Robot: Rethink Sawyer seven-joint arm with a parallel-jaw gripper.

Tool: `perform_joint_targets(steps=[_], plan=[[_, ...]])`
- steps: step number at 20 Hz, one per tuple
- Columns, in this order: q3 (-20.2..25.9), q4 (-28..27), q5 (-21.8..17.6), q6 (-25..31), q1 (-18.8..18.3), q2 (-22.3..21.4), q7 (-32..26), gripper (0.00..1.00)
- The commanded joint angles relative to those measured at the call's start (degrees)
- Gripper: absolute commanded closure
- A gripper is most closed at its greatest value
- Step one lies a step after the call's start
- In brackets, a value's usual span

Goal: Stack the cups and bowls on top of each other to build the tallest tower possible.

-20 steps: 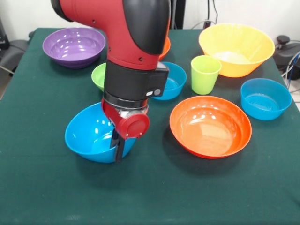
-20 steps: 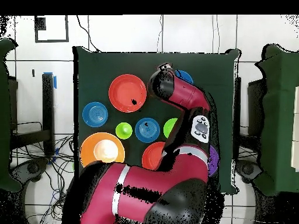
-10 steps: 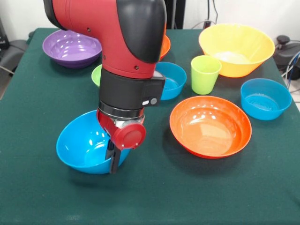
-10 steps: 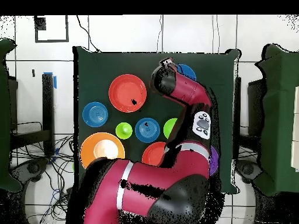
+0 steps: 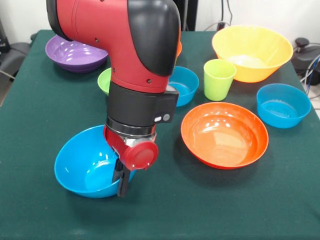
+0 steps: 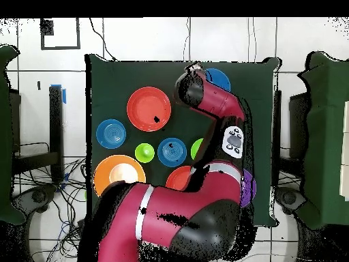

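My gripper (image 5: 122, 184) is shut on the right rim of a blue bowl (image 5: 82, 165), which tilts at the near left of the table; one finger is inside the rim and one outside. In the overhead view this bowl (image 6: 220, 79) shows beside the arm's end. The lime-green cup (image 5: 218, 78) stands upright at mid right. A red-orange bowl (image 5: 225, 134), two more blue bowls (image 5: 185, 85) (image 5: 283, 104), a big yellow bowl (image 5: 252, 50), a purple bowl (image 5: 72, 50) and a small lime-green bowl (image 5: 105, 80) stand apart. No stack shows.
The arm (image 5: 135, 60) hides part of another orange bowl (image 5: 177, 49) at the back. In the overhead view the arm (image 6: 218, 116) covers the table's right half. The green table (image 5: 210, 210) has open cloth along its near edge.
My gripper has moved toward the near left of the front view, carrying the blue bowl along by its rim. The other bowls and the cup have not moved.
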Motion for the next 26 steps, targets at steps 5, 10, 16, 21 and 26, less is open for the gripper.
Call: perform_joint_targets(steps=[5,10,16,21,26], plan=[[2.91,-4.21,-5.61,6.06,2.05,6.05,-3.71,1.0],[0.9,-4.39,-5.78,6.46,2.87,6.38,-2.63,1.0],[-2.48,-5.12,-6.03,7.42,4.12,7.3,-0.48,1.0],[-5.1,-6.08,-5.24,7.48,5.23,8.45,0.8,1.0],[-8.14,-6.78,-4.67,7.29,6.5,9.43,2.11,1.0]])
